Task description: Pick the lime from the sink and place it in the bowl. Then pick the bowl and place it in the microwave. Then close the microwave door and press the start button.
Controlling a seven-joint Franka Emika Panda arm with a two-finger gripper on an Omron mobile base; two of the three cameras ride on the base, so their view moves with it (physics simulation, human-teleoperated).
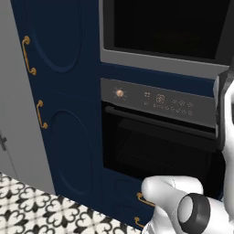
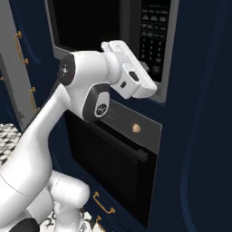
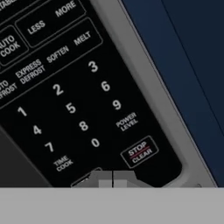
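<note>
End effector point(image 3: 113, 180) closed, at microwave point(image 3: 65, 100) keypad.

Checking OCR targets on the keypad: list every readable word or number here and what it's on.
All on the microwave keypad, hand view:
"LESS"
"MORE"
"EXPRESS DEFROST"
"SOFTEN"
"MELT"
"AUTO COOK", its start cut off
Digits "1" to "9" and "0"
"POWER LEVEL"
"TIME COOK"
"STOP CLEAR"
Top-left words cut off by the edge: unreadable.
Oven control strip symbols, left base view: too small to read.

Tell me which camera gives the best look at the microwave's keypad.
The hand view: the keypad is close enough to read the digits and STOP/CLEAR, with the shut tool at its bottom edge. The right base view shows it small and slanted behind the wrist; the left base view leaves it out.
</note>
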